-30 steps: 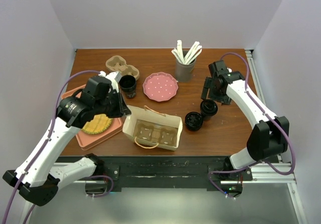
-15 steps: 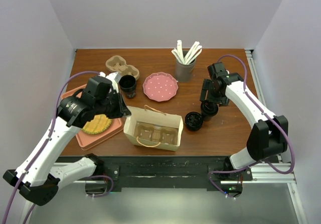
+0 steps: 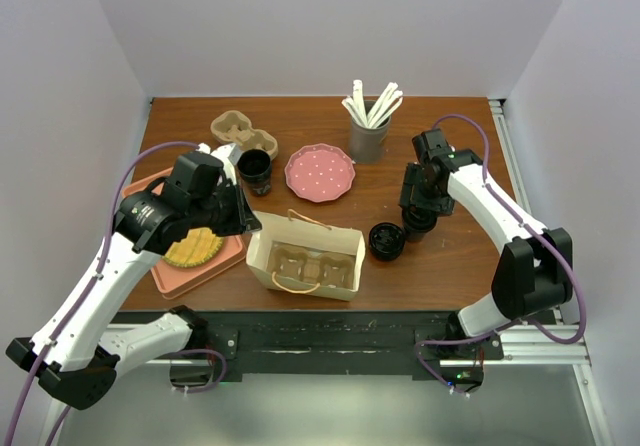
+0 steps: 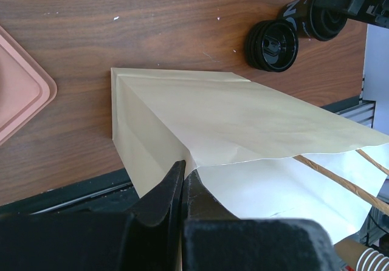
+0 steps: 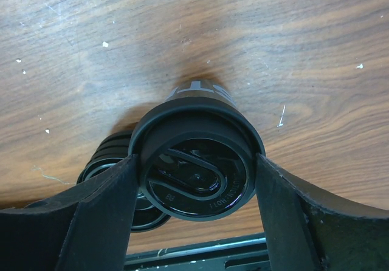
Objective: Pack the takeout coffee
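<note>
From above, the left gripper (image 3: 240,218) is shut on the near-left rim of the paper bag (image 3: 305,256), which stands upright at the middle of the table (image 3: 460,266), mouth propped and a cup carrier (image 3: 305,264) showing inside. That hold looks the same as a second ago. The change is on the right: the right gripper (image 3: 420,206) has dropped from beside the straw holder (image 3: 368,138) onto the upright coffee cup (image 3: 416,224), with the second cup (image 3: 387,240) just to its left. Neither cup is in the bag yet.

The left wrist view shows the left gripper (image 4: 182,171) with its jaws together, pinching the bag's (image 4: 243,125) paper edge. Both cups stand beyond the bag: one (image 4: 271,45) in the open, the other (image 4: 313,17) under the other arm.

The right wrist view looks straight down on the cup's lid (image 5: 197,174). The fingers (image 5: 103,222) stand apart, one on either side, hard up against the rim. I cannot tell whether they already squeeze it or only bracket it. They have been narrowing, so I judge a grasp is under way — the lift toward the held-open bag would follow.
</note>
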`<control>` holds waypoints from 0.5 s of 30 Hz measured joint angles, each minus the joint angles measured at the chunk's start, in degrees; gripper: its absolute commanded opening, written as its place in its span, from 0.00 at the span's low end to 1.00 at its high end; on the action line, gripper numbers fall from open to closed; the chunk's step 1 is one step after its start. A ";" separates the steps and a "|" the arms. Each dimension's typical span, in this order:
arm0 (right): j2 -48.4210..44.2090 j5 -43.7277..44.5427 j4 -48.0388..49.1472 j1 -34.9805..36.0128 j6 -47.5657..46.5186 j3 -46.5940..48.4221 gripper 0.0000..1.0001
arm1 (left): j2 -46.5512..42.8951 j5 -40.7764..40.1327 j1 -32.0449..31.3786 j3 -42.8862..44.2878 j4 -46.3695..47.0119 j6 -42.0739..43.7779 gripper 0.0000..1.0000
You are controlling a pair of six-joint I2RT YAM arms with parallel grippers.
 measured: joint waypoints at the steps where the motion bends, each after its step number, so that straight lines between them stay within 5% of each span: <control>1: 0.00 0.02 0.00 0.00 -0.04 0.00 0.59 | 0.00 0.00 0.00 -0.02 0.00 0.00 0.00; 7: -0.28 0.42 -0.20 0.02 -0.87 -0.04 0.47 | 0.11 -0.02 0.00 -0.02 -0.11 -0.02 0.20; 15: -0.46 2.71 -6.93 0.33 -3.67 9.55 0.36 | 0.90 -0.44 0.00 0.02 -0.85 0.26 0.30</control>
